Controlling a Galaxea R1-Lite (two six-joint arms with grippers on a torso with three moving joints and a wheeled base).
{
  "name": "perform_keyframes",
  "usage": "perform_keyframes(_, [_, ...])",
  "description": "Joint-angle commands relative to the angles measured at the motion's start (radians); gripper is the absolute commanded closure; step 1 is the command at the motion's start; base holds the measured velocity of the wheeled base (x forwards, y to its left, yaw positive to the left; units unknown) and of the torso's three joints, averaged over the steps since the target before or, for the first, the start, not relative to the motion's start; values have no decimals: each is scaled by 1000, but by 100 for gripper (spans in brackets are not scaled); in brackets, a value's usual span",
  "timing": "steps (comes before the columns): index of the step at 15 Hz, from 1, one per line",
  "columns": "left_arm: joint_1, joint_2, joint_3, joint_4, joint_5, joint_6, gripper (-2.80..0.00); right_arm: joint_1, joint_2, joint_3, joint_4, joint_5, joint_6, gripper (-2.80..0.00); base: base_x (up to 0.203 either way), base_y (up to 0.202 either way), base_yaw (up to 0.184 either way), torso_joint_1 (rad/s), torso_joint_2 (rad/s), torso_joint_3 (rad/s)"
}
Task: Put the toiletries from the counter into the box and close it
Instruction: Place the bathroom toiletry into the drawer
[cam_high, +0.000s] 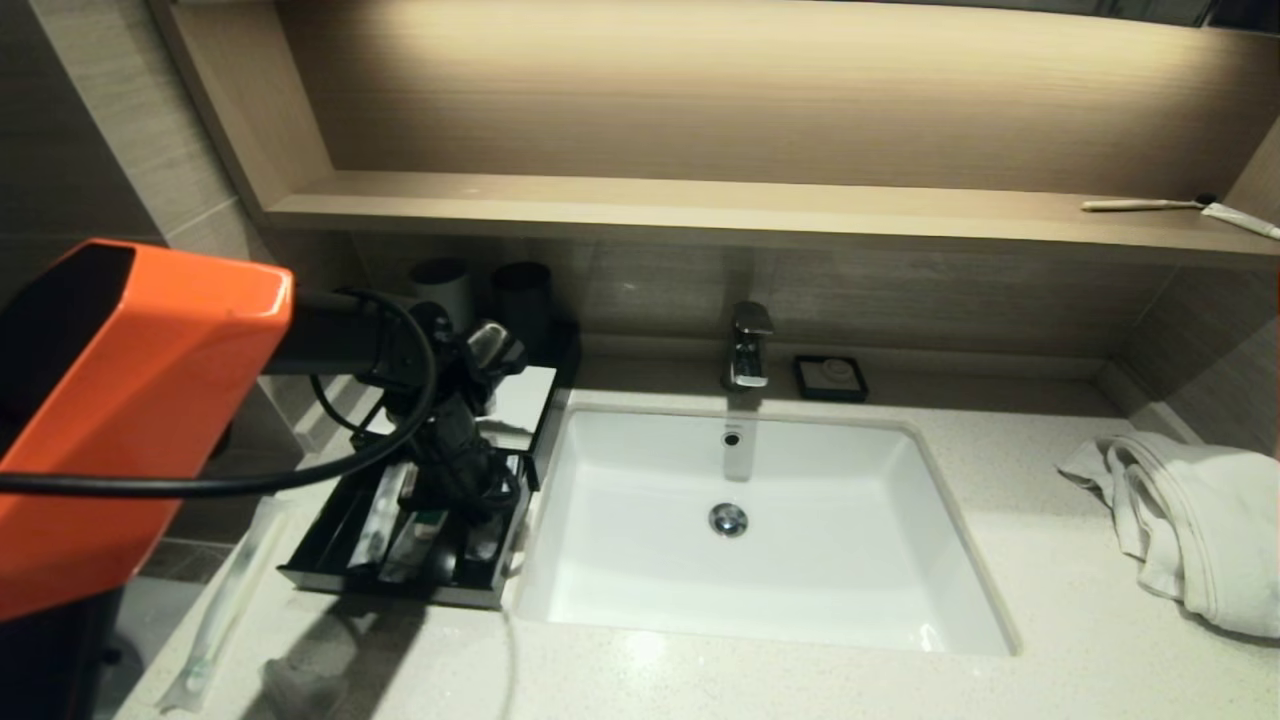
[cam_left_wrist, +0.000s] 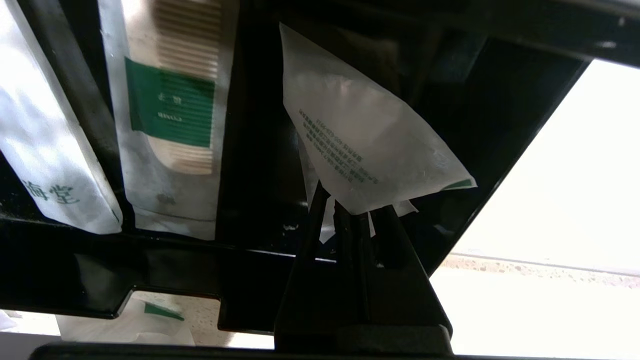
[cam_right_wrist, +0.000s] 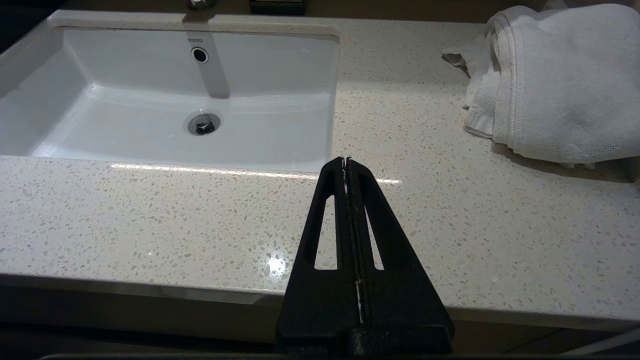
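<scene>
The black box (cam_high: 395, 588) stands left of the sink with its drawer pulled out, its white top panel (cam_high: 520, 400) behind. My left gripper (cam_high: 478, 510) hangs over the drawer, shut (cam_left_wrist: 350, 212) on the corner of a wrinkly white sachet (cam_left_wrist: 360, 135), which sits above a dark compartment of the box (cam_left_wrist: 165, 270). Two other wrapped packets (cam_left_wrist: 170, 115) lie in neighbouring compartments. The long narrow packet (cam_high: 225, 600) lies on the counter (cam_high: 800, 680) left of the box. Another sachet (cam_left_wrist: 150, 320) shows on the counter before the drawer front. My right gripper (cam_right_wrist: 346, 161) hovers shut and empty over the counter's front edge.
The white sink (cam_high: 930, 520) with its faucet (cam_high: 748, 345) fills the middle. A small black soap dish (cam_high: 830, 378) sits behind it and a white towel (cam_high: 1190, 520) lies at the right. A light grey cup and a dark cup (cam_high: 525, 295) stand behind the box. A toothbrush and tube (cam_high: 1150, 205) rest on the shelf.
</scene>
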Motion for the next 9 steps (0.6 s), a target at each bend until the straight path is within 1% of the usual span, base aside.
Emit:
perform_keyframes(1, [6, 13, -10, 5, 5, -3, 0, 0, 0, 0, 0, 0, 0, 0, 0, 0, 0, 0, 0, 0])
perform_keyframes(4, [14, 28, -37, 7, 22, -1, 0, 0, 0, 0, 0, 0, 0, 0, 0, 0, 0, 0, 0, 0])
perform_keyframes(9, [18, 47, -63, 16, 23, 3, 0, 0, 0, 0, 0, 0, 0, 0, 0, 0, 0, 0, 0, 0])
